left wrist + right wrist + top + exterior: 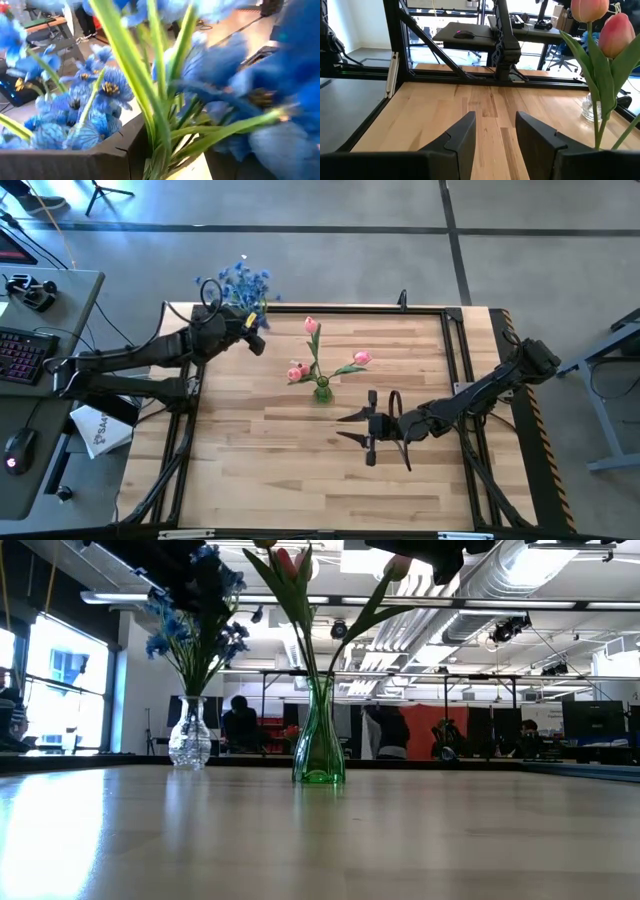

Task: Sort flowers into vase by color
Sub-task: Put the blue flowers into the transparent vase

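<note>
The blue flowers [243, 280] stand with their stems in a clear glass vase [190, 745] at the table's far left corner. My left gripper [256, 328] is level with the blossoms and open, with the green stems [159, 140] passing between its fingers. Four pink tulips [322, 352] stand in a green glass vase [320, 752] at the table's middle. My right gripper [352, 430] hovers open to the near right of the green vase with nothing between its fingers [465, 137]. The tulips [606, 30] are beside it. My left gripper stands open, level, around the blue flowers' stems [156, 150], just below the blossoms. Its fingers [70, 162] lie on either side of the stems. Whether a finger touches them I cannot tell.
A black frame rail [330, 308] runs around the table top. A desk with a keyboard [25, 352] and a mouse [17, 450] stands off the left edge. Bare wood [280, 480] lies toward the near edge.
</note>
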You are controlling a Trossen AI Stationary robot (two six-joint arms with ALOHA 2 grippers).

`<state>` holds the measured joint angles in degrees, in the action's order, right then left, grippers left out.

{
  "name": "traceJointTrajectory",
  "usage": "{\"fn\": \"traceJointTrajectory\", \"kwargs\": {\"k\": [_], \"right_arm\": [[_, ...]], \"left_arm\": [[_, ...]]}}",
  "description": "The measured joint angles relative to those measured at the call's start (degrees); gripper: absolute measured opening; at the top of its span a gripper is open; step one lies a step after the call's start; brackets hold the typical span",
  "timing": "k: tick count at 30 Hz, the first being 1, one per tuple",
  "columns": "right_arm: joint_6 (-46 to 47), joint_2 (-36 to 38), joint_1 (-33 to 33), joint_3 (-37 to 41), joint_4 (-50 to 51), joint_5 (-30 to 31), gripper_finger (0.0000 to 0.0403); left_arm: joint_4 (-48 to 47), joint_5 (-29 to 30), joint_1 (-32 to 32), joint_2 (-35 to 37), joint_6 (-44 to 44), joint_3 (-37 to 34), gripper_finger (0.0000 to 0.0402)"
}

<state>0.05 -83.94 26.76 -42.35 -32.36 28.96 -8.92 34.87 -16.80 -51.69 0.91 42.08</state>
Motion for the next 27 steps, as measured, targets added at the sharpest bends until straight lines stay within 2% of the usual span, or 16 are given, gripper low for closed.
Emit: {"fn": "traceJointTrajectory", "kwargs": {"k": [7, 11, 18, 21, 27], "right_arm": [[0.00, 0.00, 0.00, 0.00, 0.02, 0.00, 0.0134], [0.00, 0.00, 0.00, 0.00, 0.02, -0.01, 0.0134], [0.00, 0.00, 0.00, -0.01, 0.02, -0.01, 0.0134], [0.00, 0.00, 0.00, 0.00, 0.00, 0.00, 0.0134], [0.00, 0.00, 0.00, 0.00, 0.02, -0.01, 0.0134]], "left_arm": [[-0.98, 1.49, 1.03, 0.01, 0.84, 1.34, 0.0141], [-5.00, 5.00, -0.14, -0.01, 3.29, 1.27, 0.0097], [-4.57, 4.60, -4.07, -0.03, 4.48, -2.56, 0.0012], [-4.47, 5.03, -5.43, -0.05, 5.48, -3.26, 0.0009], [-4.40, 5.04, -6.14, -0.05, 4.11, -3.30, 0.0041]]}}
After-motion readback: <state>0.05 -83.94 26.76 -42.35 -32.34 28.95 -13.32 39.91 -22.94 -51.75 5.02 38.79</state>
